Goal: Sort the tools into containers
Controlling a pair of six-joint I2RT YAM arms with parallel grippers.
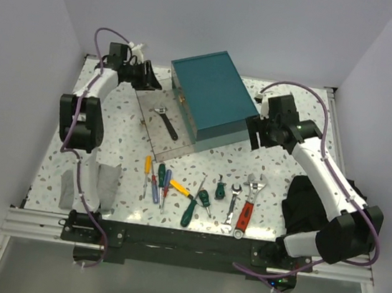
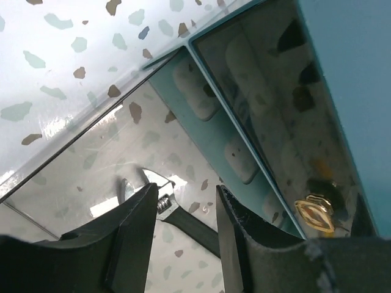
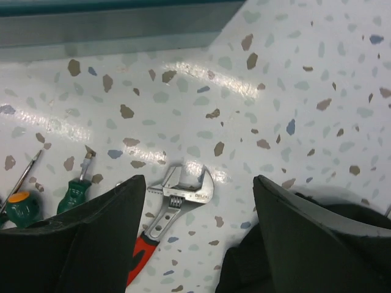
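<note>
A teal box (image 1: 210, 91) stands at the back of the table. One clear drawer (image 1: 155, 140) is pulled out toward the front left, and a black-handled wrench (image 1: 165, 123) lies inside it. My left gripper (image 1: 145, 78) hovers over the drawer's far end, open and holding nothing; the wrench (image 2: 183, 221) shows below its fingers. A brass knob (image 2: 314, 210) sits on the box front. My right gripper (image 1: 259, 133) hangs open by the box's right corner, above a red-handled wrench (image 3: 180, 195). Several screwdrivers (image 1: 165, 186) and wrenches (image 1: 249, 200) lie in a row near the front.
A grey folded cloth (image 1: 93, 187) lies at the front left beside the left arm. A black bundle (image 1: 311, 201) sits at the front right under the right arm. Two green-handled screwdrivers (image 3: 74, 194) lie left of the red-handled wrench.
</note>
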